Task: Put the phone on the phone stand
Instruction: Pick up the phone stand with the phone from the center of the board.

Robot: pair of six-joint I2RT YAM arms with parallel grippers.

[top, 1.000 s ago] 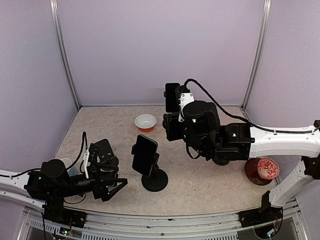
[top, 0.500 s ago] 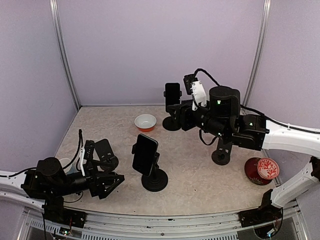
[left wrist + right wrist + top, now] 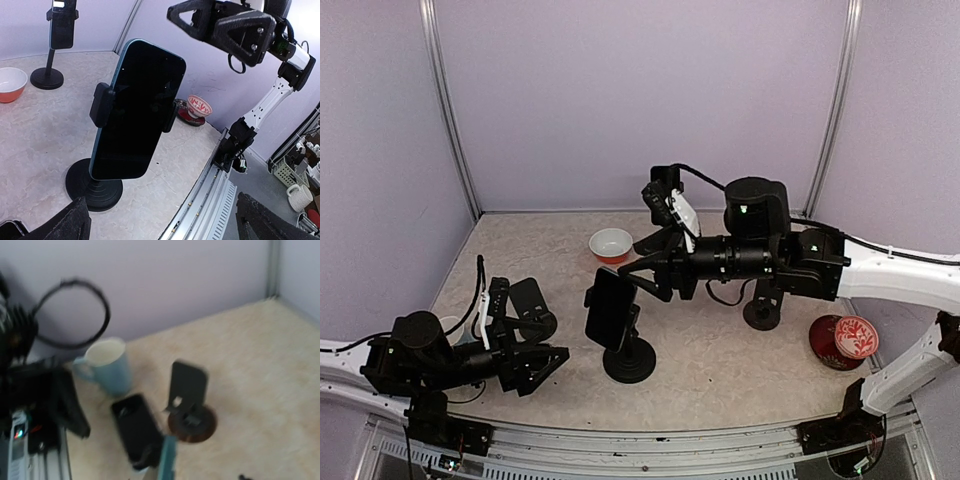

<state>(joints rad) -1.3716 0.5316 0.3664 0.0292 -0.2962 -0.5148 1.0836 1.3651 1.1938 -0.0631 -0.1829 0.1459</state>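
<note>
A dark phone (image 3: 609,308) (image 3: 137,110) is clamped upright in a black phone stand (image 3: 629,363) (image 3: 95,183) at the table's middle. A second phone (image 3: 664,182) (image 3: 62,22) sits on a stand at the back wall. My right gripper (image 3: 640,263) (image 3: 220,22) hovers just above and behind the middle phone, open, with nothing between its fingers. My left gripper (image 3: 546,362) (image 3: 167,225) rests low, left of that stand, wide open and empty. The right wrist view is blurred and shows no fingers.
A white-and-orange bowl (image 3: 611,243) (image 3: 10,82) sits at the back. A red patterned bowl (image 3: 847,338) (image 3: 198,107) lies at the right. Another black stand base (image 3: 763,316) is under the right arm. A blue mug (image 3: 107,365) stands by the left arm.
The right arm left the back stand and swung left and forward over the middle phone, its jaws spreading wider. The left arm barely shifted.
</note>
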